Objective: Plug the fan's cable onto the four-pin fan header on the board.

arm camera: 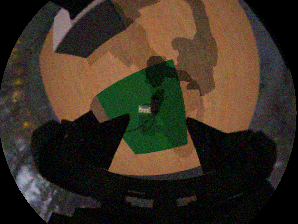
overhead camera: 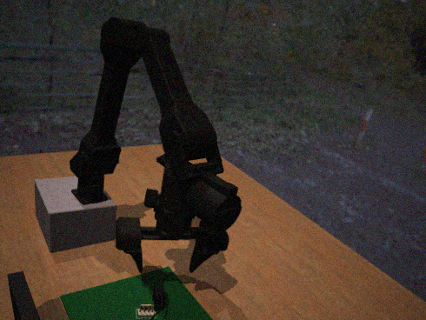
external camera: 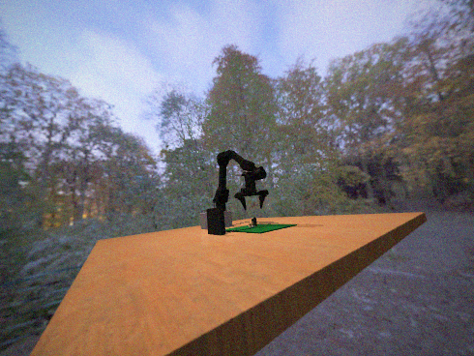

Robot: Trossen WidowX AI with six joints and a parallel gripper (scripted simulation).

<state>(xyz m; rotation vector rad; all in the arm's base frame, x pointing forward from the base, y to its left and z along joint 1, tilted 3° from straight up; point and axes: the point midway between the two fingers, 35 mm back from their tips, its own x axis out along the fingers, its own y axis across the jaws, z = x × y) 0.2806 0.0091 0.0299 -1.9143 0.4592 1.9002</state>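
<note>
A green board (overhead camera: pixel 100 300) (external camera: pixel 263 227) (arm camera: pixel 123 99) lies on the wooden table. A small white four-pin header (overhead camera: pixel 145 311) (arm camera: pixel 144 108) sits on the board. The dark fan plug (overhead camera: pixel 159 298) (external camera: pixel 255 224) stands upright right beside the header; I cannot tell whether they touch. My gripper (overhead camera: pixel 167 263) (external camera: pixel 251 202) (arm camera: pixel 158 117) is open and empty. It hangs above the board's far edge, a short way above and behind the plug, touching nothing. In the wrist view the plug is only a dark blur next to the header.
The arm stands on a grey block (overhead camera: pixel 65 213) (external camera: pixel 208 220) behind the board. A black object (overhead camera: pixel 21 296), perhaps the fan, stands upright at the board's left side. The table's right edge (overhead camera: pixel 304 217) runs diagonally close by.
</note>
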